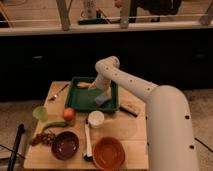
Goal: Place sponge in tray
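The sponge [102,98] lies inside the tray [80,101], at its right side; the gripper [101,90] hangs just above the sponge. Its opening cannot be made out.

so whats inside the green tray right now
The tray holds the blue-grey sponge near its right side and a yellowish item at the back. The end effector sits over the sponge, hiding the tray floor beneath.
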Available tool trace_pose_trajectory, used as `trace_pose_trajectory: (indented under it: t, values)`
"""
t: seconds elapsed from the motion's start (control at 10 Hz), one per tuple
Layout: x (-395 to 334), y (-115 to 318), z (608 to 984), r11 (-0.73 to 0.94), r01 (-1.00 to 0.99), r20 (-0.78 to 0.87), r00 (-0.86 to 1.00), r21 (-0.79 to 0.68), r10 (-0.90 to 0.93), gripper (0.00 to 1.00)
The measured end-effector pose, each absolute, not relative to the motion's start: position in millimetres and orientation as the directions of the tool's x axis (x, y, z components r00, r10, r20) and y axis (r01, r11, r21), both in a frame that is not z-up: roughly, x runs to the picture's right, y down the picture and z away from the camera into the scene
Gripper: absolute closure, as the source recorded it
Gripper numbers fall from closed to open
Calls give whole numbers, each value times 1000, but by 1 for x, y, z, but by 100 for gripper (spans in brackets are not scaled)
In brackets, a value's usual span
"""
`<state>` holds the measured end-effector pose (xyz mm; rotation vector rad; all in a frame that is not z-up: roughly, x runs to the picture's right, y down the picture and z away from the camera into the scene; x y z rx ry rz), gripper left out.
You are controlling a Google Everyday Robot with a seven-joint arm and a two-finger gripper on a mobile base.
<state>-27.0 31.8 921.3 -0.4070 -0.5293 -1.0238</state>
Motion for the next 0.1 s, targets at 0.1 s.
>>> trace_pose_trajectory:
  t: [0.1]
  values:
    - [-26, 32, 920, 469, 880, 589, 420, -77, -690, 20]
